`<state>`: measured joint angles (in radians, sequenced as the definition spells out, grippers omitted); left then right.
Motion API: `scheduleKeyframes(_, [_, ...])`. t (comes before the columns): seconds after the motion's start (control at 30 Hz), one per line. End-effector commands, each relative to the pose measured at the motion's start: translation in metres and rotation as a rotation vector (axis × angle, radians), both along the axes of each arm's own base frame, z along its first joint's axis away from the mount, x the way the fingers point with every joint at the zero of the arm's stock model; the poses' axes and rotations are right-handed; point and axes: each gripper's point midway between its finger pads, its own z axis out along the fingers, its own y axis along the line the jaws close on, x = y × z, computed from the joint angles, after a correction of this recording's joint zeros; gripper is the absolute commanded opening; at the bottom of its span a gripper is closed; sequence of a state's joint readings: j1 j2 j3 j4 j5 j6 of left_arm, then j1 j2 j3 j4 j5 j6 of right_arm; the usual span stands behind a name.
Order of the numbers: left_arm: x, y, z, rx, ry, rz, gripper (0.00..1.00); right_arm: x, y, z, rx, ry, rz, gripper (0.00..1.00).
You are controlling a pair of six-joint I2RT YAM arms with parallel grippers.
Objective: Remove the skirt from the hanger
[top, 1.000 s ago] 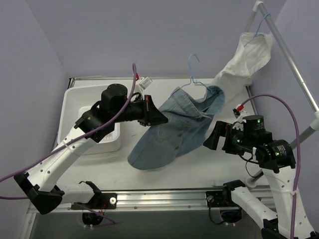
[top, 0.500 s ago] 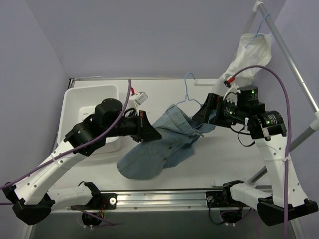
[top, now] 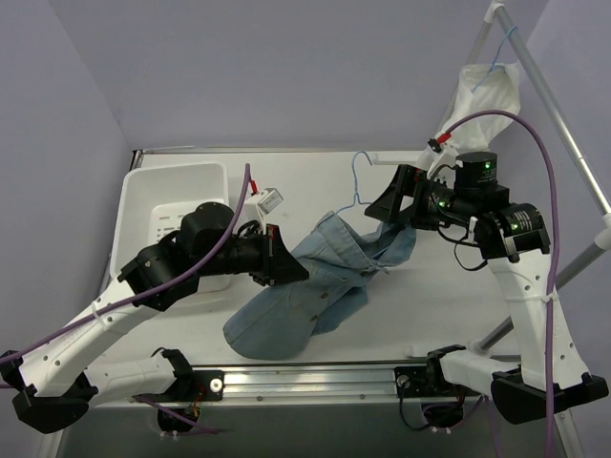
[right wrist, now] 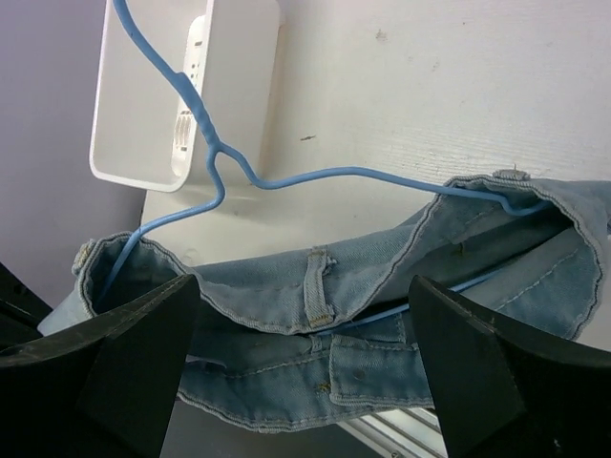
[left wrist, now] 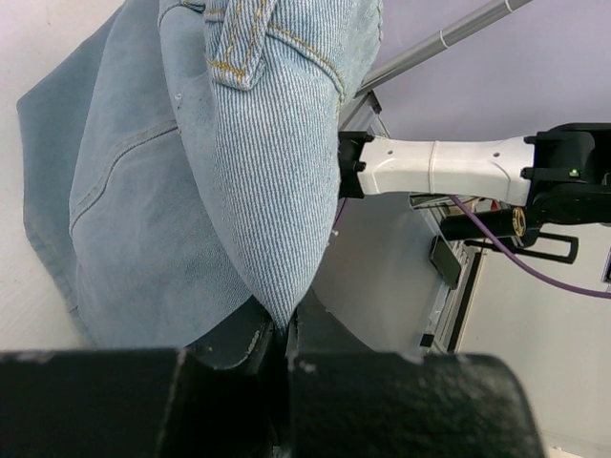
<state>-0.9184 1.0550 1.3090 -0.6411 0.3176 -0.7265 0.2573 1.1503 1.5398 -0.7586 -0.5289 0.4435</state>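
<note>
The white table sat in a corner of plain lilac walls, with an aluminium rail along its near edge and a white bin at its left. A slanted metal pole rose at the right, carrying a pale garment. The denim skirt hung above mid-table between the two arms – hem hanging above the surface near the front, waistband raised toward the back. The blue hanger ran through that waistband, its hook standing free above the table. The left gripper had its fingers pinched tight on a fold of the denim. The right gripper hung at the waistband with fingers spread wide – gripping nothing
</note>
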Motion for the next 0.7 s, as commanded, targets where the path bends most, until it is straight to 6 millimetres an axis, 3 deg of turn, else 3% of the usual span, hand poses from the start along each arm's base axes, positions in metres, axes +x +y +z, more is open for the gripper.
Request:
scheduleKeyframes(0.0, [-0.006, -0.005, 0.035, -0.109, -0.059, -0.013, 0.02, 0.005, 0.008, 0.016, 0.023, -0.061, 0.029, 0.86])
scheduleKeyframes(0.3, [-0.013, -0.013, 0.033, -0.090, -0.048, -0.042, 0.02, 0.011, 0.020, 0.027, 0.071, -0.093, 0.048, 0.81])
scheduleKeyframes(0.67, [-0.020, -0.009, 0.038, -0.104, -0.053, -0.057, 0.02, 0.015, 0.041, 0.013, 0.057, -0.070, 0.057, 0.73])
